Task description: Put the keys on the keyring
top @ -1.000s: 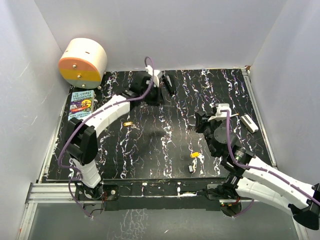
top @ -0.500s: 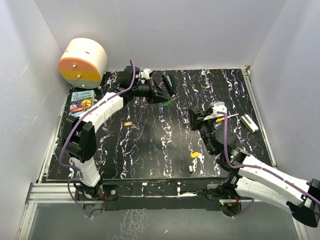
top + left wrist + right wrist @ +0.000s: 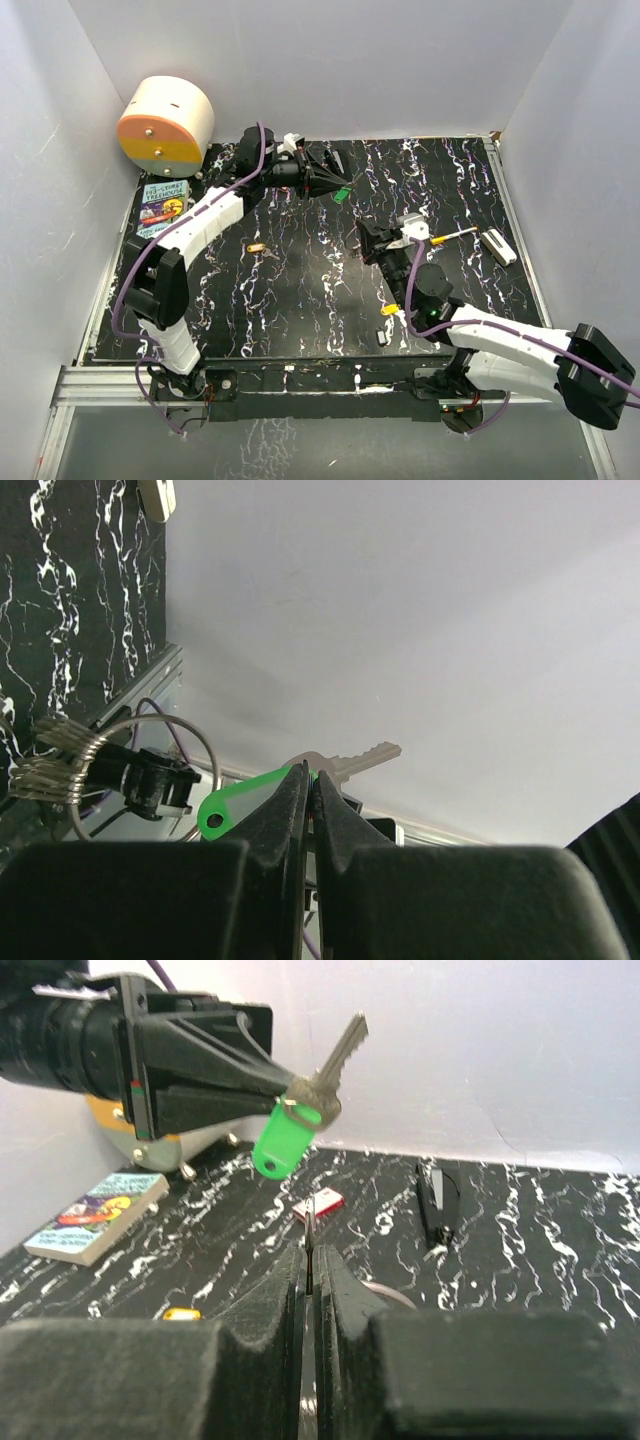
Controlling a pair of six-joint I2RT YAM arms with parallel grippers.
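The green-tagged key [image 3: 240, 802] is held pinched at its head in the left hand [image 3: 308, 792], near the keyring [image 3: 70, 760] but apart from it, blade left free for threading, while the keyring's wire is clamped between the 2 fingers of the right hand [image 3: 312, 1255].

Glossy green plastic key tag [image 3: 285, 1140], shiny silver wire keyring [image 3: 100, 750].
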